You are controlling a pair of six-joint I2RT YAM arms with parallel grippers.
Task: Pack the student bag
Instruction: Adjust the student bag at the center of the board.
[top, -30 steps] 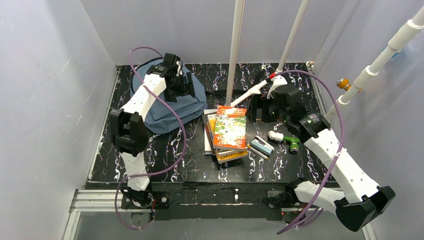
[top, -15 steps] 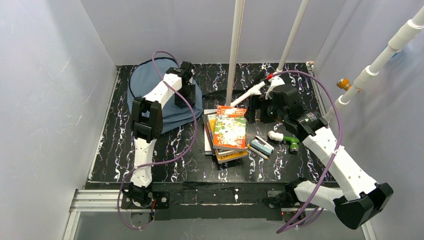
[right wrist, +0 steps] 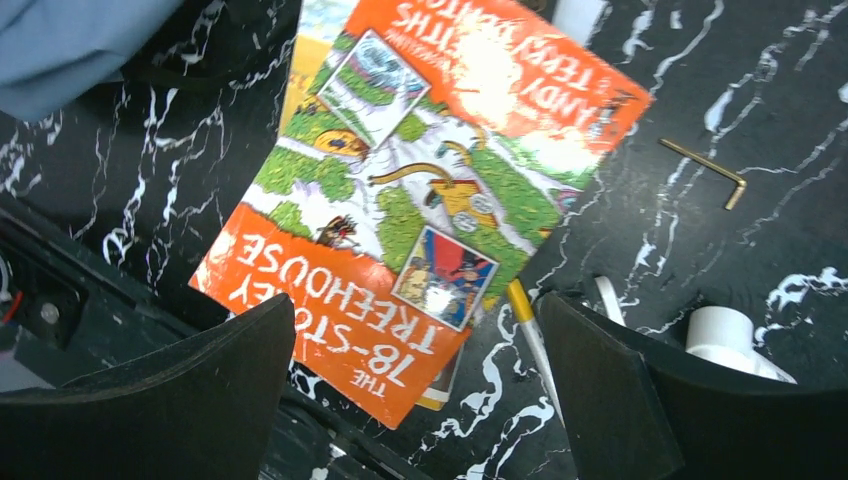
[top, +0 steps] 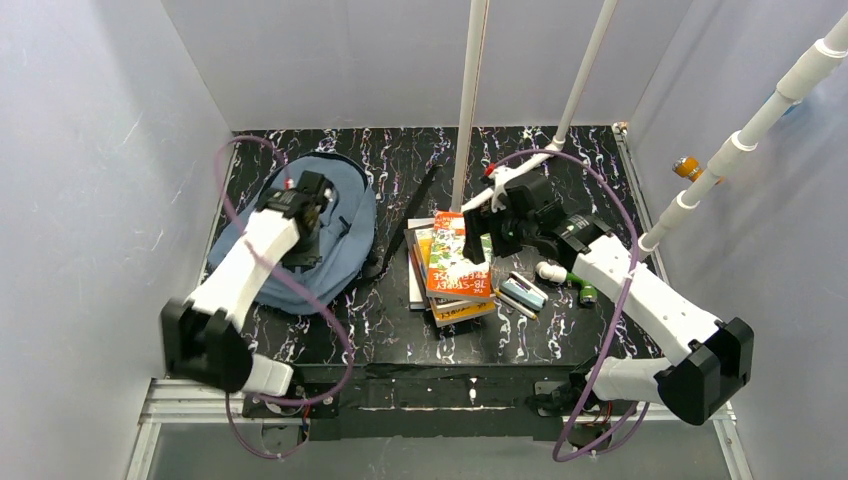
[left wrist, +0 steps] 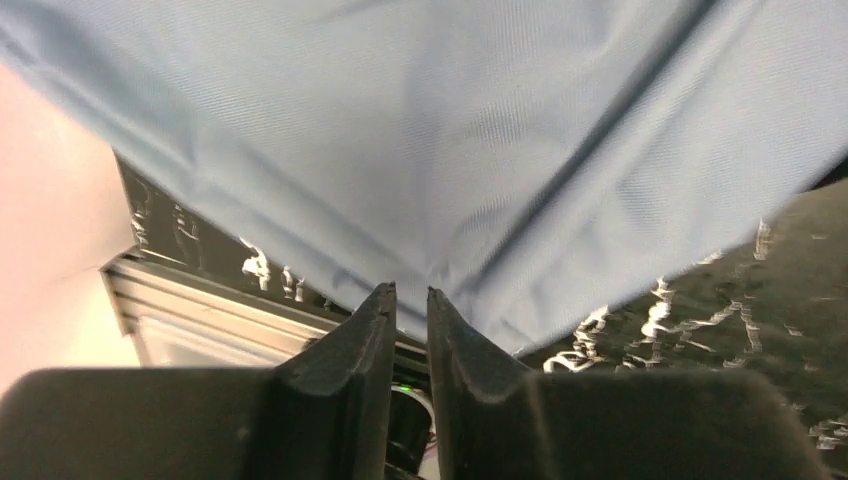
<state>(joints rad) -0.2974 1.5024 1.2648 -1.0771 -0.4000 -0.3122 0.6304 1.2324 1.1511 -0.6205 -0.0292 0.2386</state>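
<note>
Student bag (top: 347,215) seemingly in left gripper (left wrist: 410,291)

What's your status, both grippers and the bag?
Left gripper shut on student bag fabric. Right gripper open above orange book. Book stack beside bag, not packed.

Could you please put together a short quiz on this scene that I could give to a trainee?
1. True or false: the right gripper is shut on the orange book.
2. What does the left gripper pinch? A) a pen B) the student bag C) a cable
3. In the top view, on which side of the book stack does the student bag lie?
Key: 1 false, it hangs open above the book. 2 B, it pinches the bag's fabric. 3 left.
</note>
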